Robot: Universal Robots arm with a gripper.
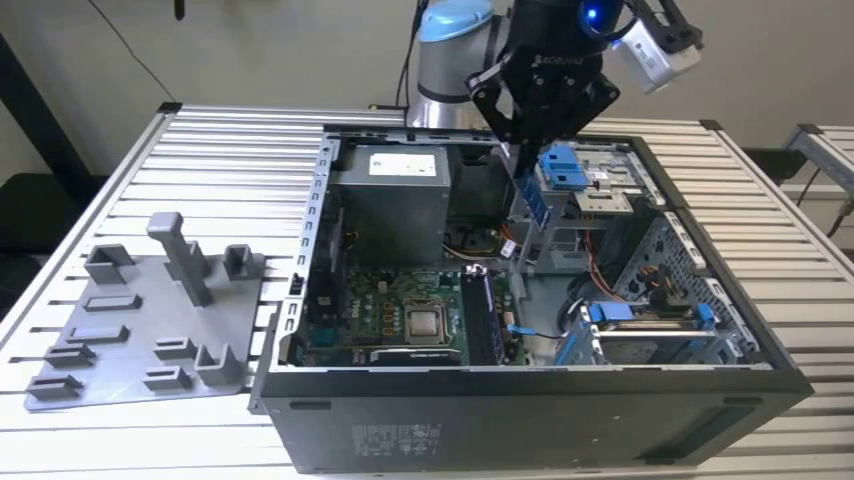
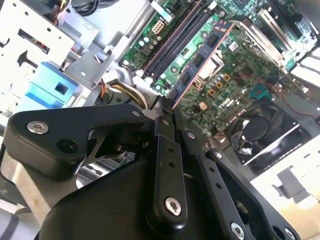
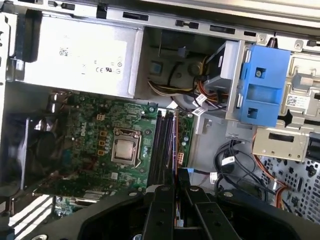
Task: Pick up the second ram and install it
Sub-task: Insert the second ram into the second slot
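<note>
Blue-green board: the second ram [image 2: 199, 61], a long, thin, flat stick with 1 row of black chips.
Grip: the black gripper [image 2: 165, 107] is clamped on the middle of it.
Position: held on edge over the open black metal computer case [image 1: 534, 420], above the green motherboard [image 3: 90, 130].

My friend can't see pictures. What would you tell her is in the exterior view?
A robot arm's tool holds the second ram, a thin blue stick, pointing down over an open computer case. The case lies on a slatted metal table, with a grey holder tray with upright posts beside it on the exterior view's left.
</note>
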